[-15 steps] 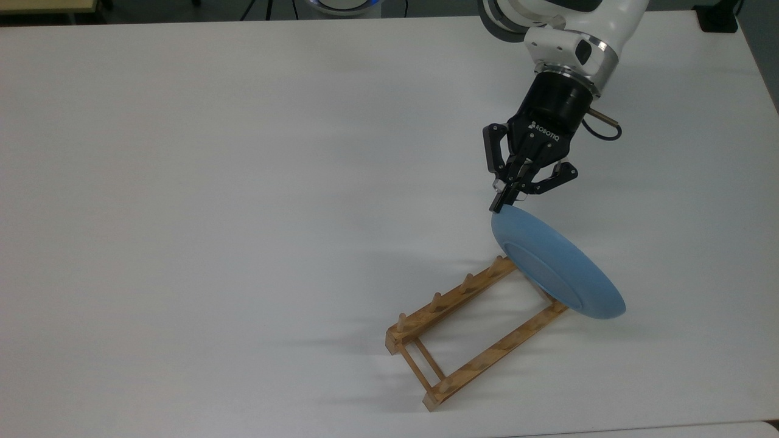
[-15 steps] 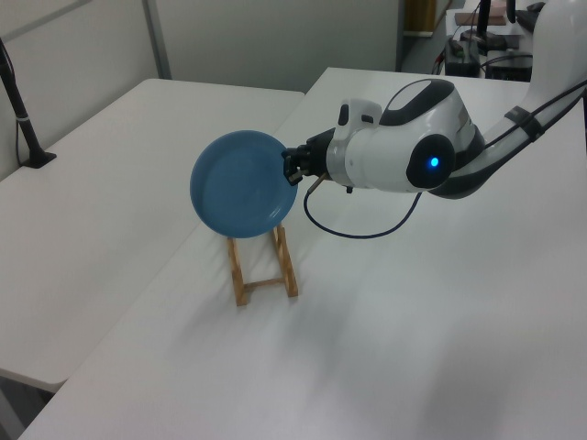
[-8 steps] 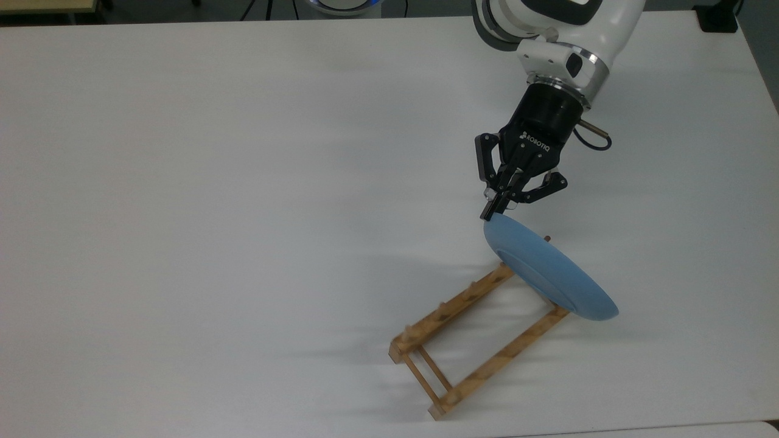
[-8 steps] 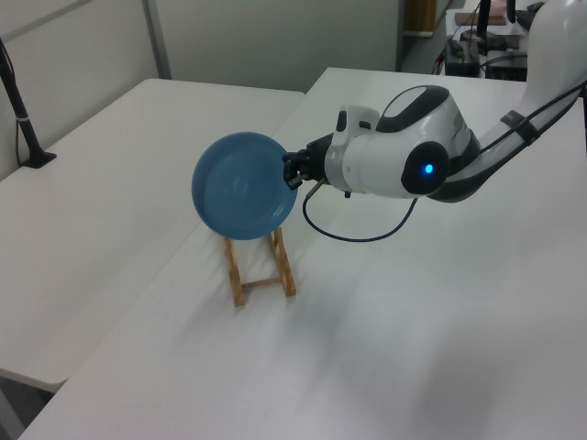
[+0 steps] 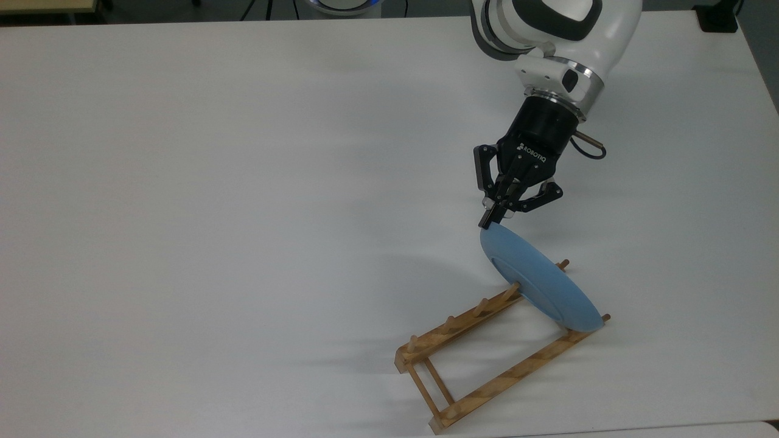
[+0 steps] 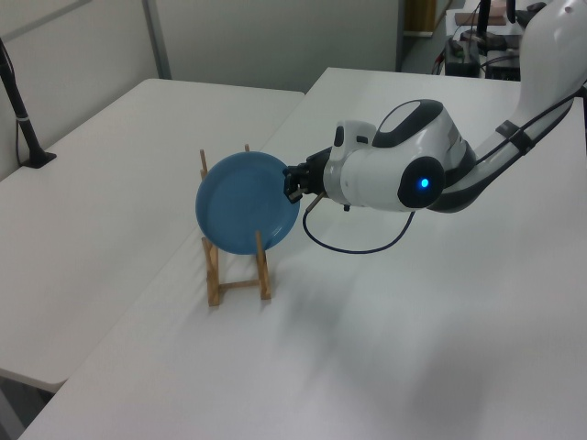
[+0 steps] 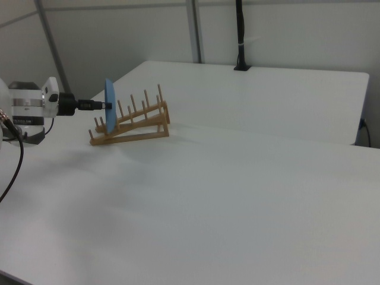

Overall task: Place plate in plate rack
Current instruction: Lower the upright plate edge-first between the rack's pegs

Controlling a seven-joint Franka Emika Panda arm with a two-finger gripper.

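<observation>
On the white bench (image 5: 243, 182), nearest the top view's lower edge, sat the plate rack (image 5: 481, 359): light-brown wood, two long rails joined by thin crossbars, short upright pegs along each rail. In the right view the plate rack (image 7: 132, 122) looked tilted, one end raised off the bench. At its far end stood the plate (image 5: 535, 281), round, light blue, glossy, on edge between the pegs and leaning a bit; the left view showed its shallow face with a raised rim (image 6: 246, 203), one peg in front and two behind. In the right view the plate (image 7: 109, 97) appeared edge-on, upright. Beyond it, the gripper (image 5: 489, 218) was clamped on the plate's side rim, fingers pinched together on the edge. Black gripper body, white arm (image 5: 554, 36) behind it reaching down at a slant from the top view's upper right; in the left view the arm (image 6: 394, 170) lay almost level, blue light lit on its side.
</observation>
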